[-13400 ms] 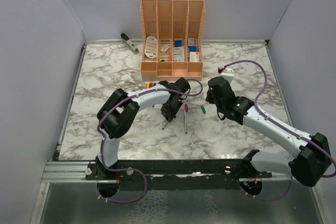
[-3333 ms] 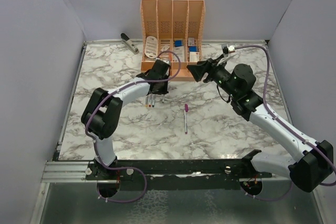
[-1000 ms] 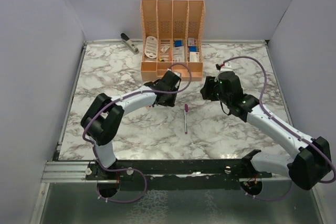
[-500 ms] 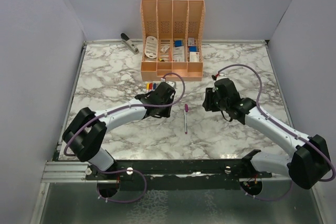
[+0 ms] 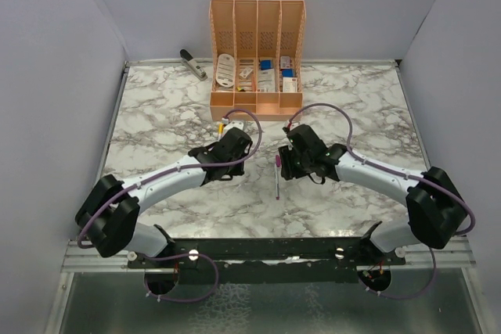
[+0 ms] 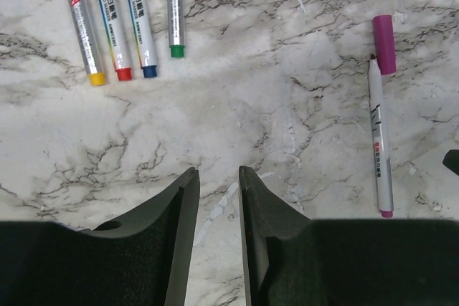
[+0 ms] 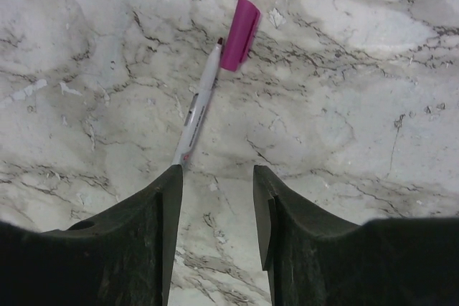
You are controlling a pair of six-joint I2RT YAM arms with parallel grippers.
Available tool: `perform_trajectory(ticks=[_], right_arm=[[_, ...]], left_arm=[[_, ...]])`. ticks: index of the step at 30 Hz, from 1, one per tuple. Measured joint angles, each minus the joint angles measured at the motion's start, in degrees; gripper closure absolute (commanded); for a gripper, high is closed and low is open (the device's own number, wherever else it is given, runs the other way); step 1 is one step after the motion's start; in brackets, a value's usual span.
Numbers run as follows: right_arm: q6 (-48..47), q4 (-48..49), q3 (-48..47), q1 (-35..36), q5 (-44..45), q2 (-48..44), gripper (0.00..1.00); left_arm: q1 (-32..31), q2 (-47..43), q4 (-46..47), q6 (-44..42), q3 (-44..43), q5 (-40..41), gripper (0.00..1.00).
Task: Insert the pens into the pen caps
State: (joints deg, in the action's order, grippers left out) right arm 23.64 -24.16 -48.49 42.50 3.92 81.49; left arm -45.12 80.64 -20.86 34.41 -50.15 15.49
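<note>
A whitish pen [image 7: 197, 109] with a dark tip lies on the marble, and its purple pen cap [image 7: 240, 24] rests loose beside the tip. My right gripper [image 7: 215, 177] hangs open just above the pen's rear half, which runs under its left finger. My left gripper [image 6: 219, 173] is open by a narrow gap with nothing between its fingers, left of the same pen [image 6: 379, 148] and cap [image 6: 383, 34]. Several more pens [image 6: 122, 19] lie side by side, ending in yellow, red, blue and green. From above, the left arm hides most of them, and the purple pen [image 5: 276, 181] lies between the two grippers.
An orange organiser [image 5: 257, 52] filled with stationery stands at the back of the table. A grey stapler [image 5: 192, 64] lies to its left, near the back wall. Grey walls close in both sides.
My left gripper has drawn back toward me from the row of pens. My right gripper has moved left and closer, coming over the purple pen.
</note>
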Motion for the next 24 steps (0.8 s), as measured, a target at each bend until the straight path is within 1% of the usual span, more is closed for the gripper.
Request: perform_trajectory(ticks=[6, 12, 17, 21, 24], right_arm=[[0.1, 1.3, -3.7, 0.9, -0.6, 4.3, 0.56], [0.5, 1.5, -6.8, 2.5, -0.8, 9.5, 0.58], [1.1, 1.0, -8.4, 3.0, -0.8, 12.3, 0.61], [1.6, 0.5, -8.8, 3.0, -0.6, 13.2, 0.65], [1.8, -0.1, -9.2, 3.1, -0.3, 14.1, 0.66]], left_arm=[[0.7, -3.9, -1.2, 1.4, 2.9, 2.3, 0.68], [2.2, -6.4, -1.6, 2.2, 3.8, 3.4, 0.68], [2.6, -7.7, -1.6, 2.8, 4.9, 3.5, 0.68], [2.8, -8.3, -1.7, 3.3, 5.9, 3.5, 0.68], [2.8, -8.4, -1.8, 3.5, 6.4, 3.5, 0.68]])
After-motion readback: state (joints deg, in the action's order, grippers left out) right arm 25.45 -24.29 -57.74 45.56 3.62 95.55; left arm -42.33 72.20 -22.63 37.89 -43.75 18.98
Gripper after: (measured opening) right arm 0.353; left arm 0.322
